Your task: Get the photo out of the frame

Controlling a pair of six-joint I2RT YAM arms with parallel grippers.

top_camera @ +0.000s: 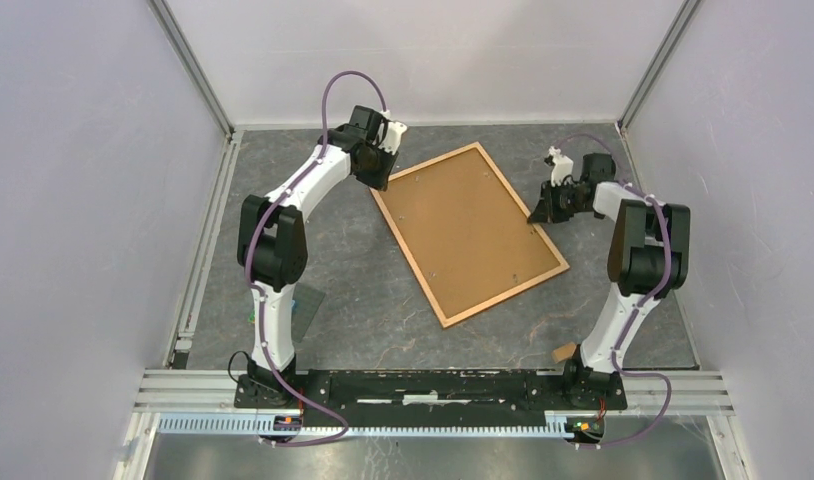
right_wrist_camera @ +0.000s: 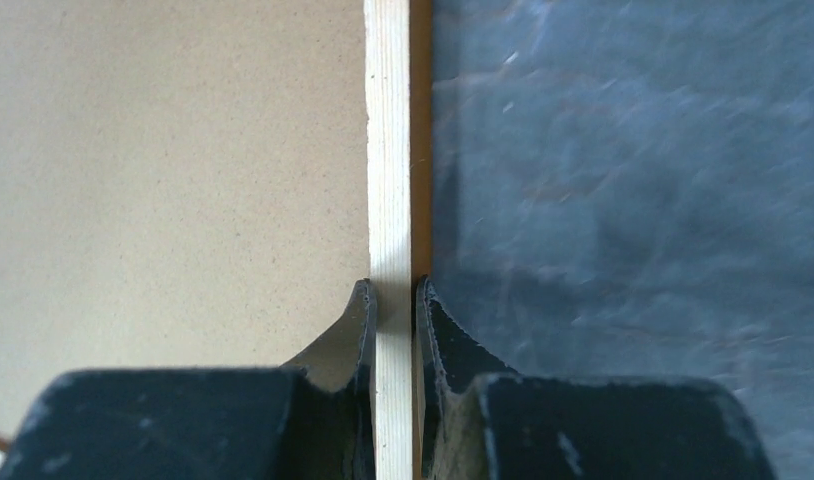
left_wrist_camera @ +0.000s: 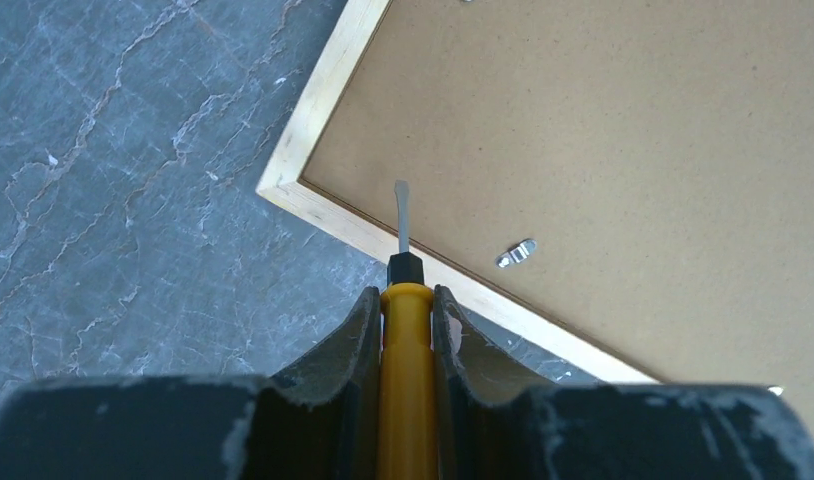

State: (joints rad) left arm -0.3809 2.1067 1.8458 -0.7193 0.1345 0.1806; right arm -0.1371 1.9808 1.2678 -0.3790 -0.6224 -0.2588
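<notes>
The frame [top_camera: 470, 231] lies face down in the middle of the table, its brown fibreboard back up, with a narrow wooden border. The photo is hidden under the back. My left gripper [top_camera: 379, 172] is at the frame's far left corner, shut on a yellow-handled screwdriver [left_wrist_camera: 407, 350]. Its blade tip [left_wrist_camera: 401, 200] rests on the backing board just inside the frame's corner [left_wrist_camera: 283, 180], near a small metal clip [left_wrist_camera: 515, 253]. My right gripper [top_camera: 539, 214] is shut on the frame's right border [right_wrist_camera: 389, 200]; one finger is on the board side, the other on the table side.
The dark marbled tabletop [top_camera: 313, 250] surrounds the frame. Grey walls and metal rails close in the left, right and back. A small grey plate [top_camera: 308, 305] lies by the left arm. A small tan piece [top_camera: 564, 351] lies by the right arm's base.
</notes>
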